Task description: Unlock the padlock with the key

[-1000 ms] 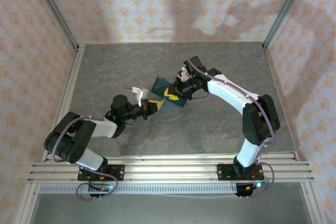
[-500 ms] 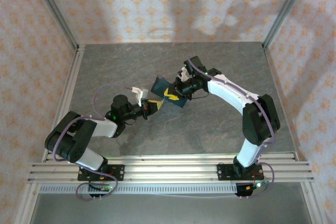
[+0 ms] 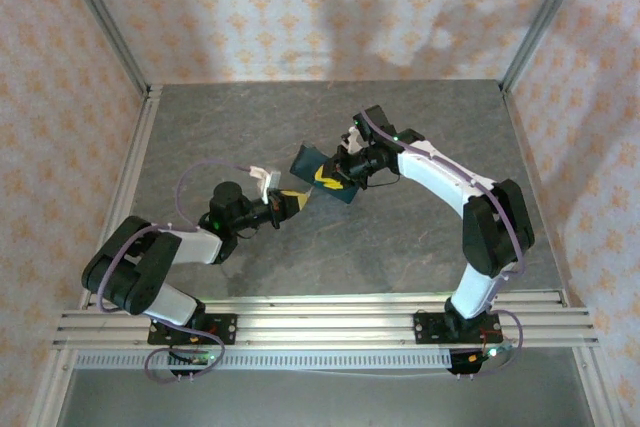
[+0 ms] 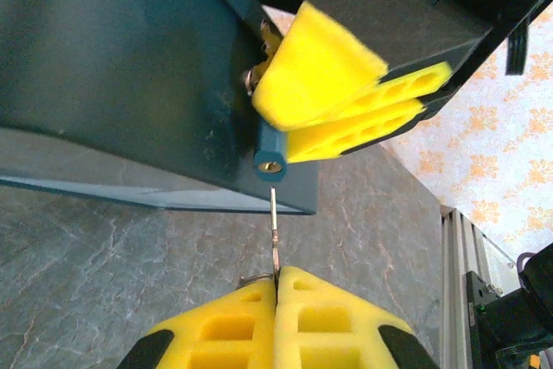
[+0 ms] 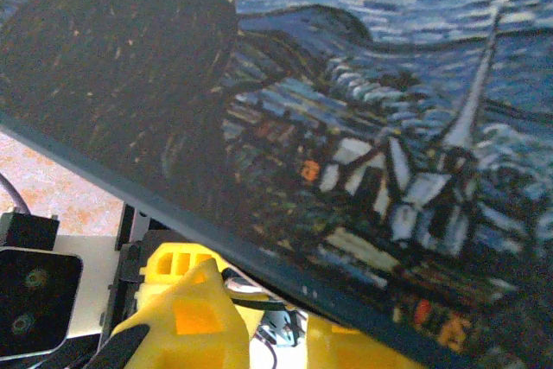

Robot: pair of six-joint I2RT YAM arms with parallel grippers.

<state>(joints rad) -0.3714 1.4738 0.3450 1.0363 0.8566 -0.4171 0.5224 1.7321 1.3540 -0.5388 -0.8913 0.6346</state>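
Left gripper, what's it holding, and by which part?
The key, pinched at its head end by the shut left gripper; its blade sticks out toward the padlock.

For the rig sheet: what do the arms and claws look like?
Left arm and right arm match: white link shells, black joints, a lilac cable looped along each, small green lights. Left claw and right claw have yellow fingers with rectangular pockets on black bodies.

Flat grey tabletop [image 3: 400, 237], veined stone-look surface, matte finish.
One silver aluminium rail [image 3: 140, 162] borders its left edge. A bank of parallel silver aluminium rails [image 3: 320, 313] crosses its near edge, carrying two black arm base plates, left [image 3: 190, 331] and right [image 3: 466, 327].
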